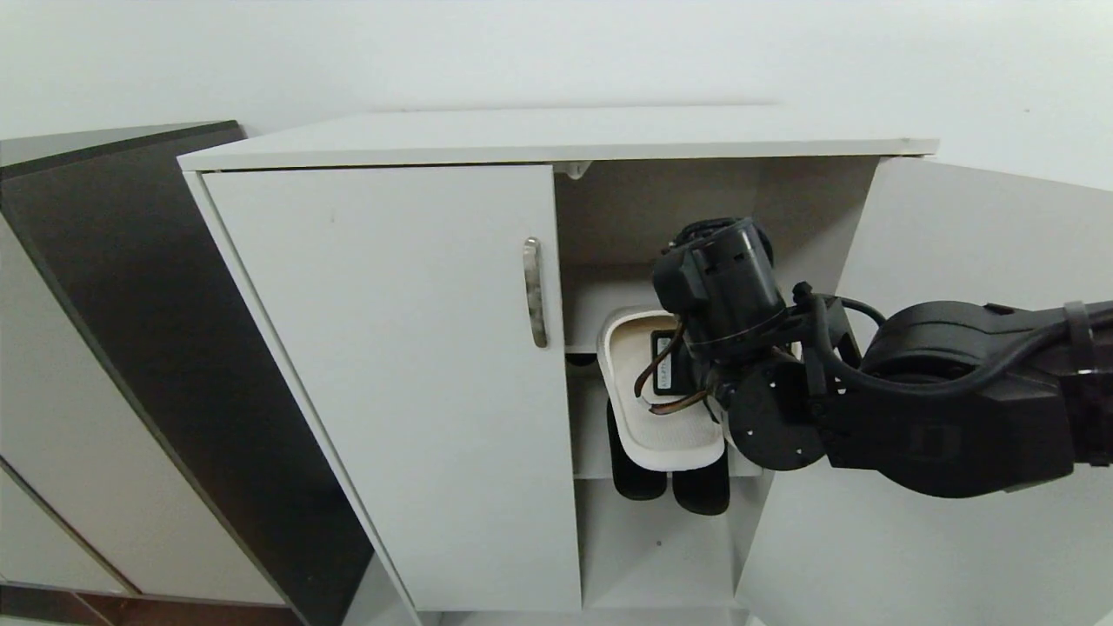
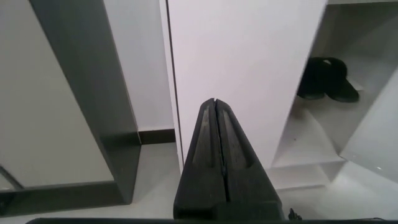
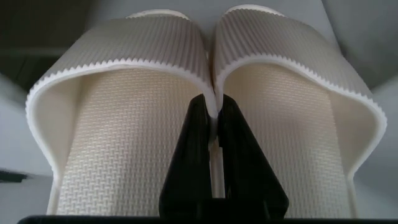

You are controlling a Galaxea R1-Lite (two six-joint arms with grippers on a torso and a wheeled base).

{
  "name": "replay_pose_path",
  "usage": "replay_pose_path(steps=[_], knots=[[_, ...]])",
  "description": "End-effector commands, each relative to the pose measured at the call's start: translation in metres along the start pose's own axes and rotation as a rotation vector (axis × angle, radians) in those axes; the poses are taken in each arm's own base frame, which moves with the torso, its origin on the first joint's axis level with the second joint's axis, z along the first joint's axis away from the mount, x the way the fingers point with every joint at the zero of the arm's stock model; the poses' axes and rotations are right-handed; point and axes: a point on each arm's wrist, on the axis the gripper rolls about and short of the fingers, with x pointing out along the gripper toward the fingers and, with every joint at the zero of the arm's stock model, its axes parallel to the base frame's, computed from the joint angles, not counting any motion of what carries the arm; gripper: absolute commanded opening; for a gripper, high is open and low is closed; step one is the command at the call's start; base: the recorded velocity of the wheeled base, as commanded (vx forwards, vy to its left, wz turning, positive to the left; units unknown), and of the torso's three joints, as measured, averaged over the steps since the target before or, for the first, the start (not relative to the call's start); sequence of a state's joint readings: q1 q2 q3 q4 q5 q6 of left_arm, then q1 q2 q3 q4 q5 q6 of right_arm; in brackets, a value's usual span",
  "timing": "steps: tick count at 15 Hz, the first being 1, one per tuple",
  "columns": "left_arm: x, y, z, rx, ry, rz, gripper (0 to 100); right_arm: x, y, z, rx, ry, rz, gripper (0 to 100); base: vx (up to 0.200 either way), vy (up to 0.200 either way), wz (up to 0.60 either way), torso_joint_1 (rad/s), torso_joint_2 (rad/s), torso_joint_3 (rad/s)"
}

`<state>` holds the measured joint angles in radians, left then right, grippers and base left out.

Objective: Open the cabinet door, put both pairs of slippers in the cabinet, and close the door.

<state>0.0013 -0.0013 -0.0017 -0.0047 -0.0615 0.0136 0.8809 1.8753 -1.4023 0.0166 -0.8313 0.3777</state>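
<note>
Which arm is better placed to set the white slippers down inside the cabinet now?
Right. The right gripper is shut on the white slippers, pinching their inner edges, at the open compartment over the black slippers. The left gripper is shut, empty, facing the closed door.

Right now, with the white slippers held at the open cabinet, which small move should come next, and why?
Probably ease the right gripper a little deeper into the cabinet before letting go. It is shut on the white slippers, which hang at the opening above the black slippers on their shelf and seem not yet set down.
</note>
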Motion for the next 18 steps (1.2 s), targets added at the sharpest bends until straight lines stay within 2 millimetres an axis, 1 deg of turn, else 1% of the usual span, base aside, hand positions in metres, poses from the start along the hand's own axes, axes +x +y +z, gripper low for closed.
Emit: replay_pose_path(steps=[1,3,4,7,9,10,13,15,18], knots=[[0.000,0.000,0.000,0.000,0.002,0.000,0,0.000,-0.002,0.002,-0.001,-0.003,-0.004,0,0.200,0.000,0.00,0.002,0.00,-0.002],[0.000,0.000,0.000,-0.001,0.002,0.000,0,0.001,-0.003,0.002,-0.002,-0.004,-0.008,0,0.200,0.000,0.00,-0.002,0.00,-0.002],[0.000,0.000,0.000,-0.001,0.002,0.000,0,0.001,-0.003,0.003,0.003,-0.010,-0.005,0,0.000,0.000,0.00,0.000,0.00,0.000],[0.000,0.000,0.000,-0.001,0.002,0.000,0,0.015,0.001,0.007,0.014,-0.081,-0.002,0,0.000,0.000,0.00,0.000,0.00,0.000],[0.000,0.000,0.000,-0.001,0.002,0.000,0,0.017,0.003,0.007,0.007,-0.108,0.010,0,0.000,0.000,0.00,0.000,0.00,0.000],[0.000,0.000,0.000,-0.001,0.002,0.000,0,0.018,0.005,0.006,0.002,-0.107,0.014,0,0.000,0.000,0.00,0.000,0.00,0.000],[0.000,0.000,0.000,-0.001,0.002,0.000,0,0.032,0.005,0.003,0.002,-0.095,0.014,0,0.000,0.000,0.00,0.000,0.00,0.000],[0.000,0.000,0.000,-0.001,0.002,0.000,0,0.038,0.004,0.009,0.017,-0.097,0.038,0,0.000,0.000,0.00,0.000,0.00,0.000],[0.000,0.000,0.000,-0.001,0.002,0.000,0,0.051,0.005,0.016,0.033,-0.108,0.022,0,0.000,0.000,0.00,0.000,0.00,0.000]])
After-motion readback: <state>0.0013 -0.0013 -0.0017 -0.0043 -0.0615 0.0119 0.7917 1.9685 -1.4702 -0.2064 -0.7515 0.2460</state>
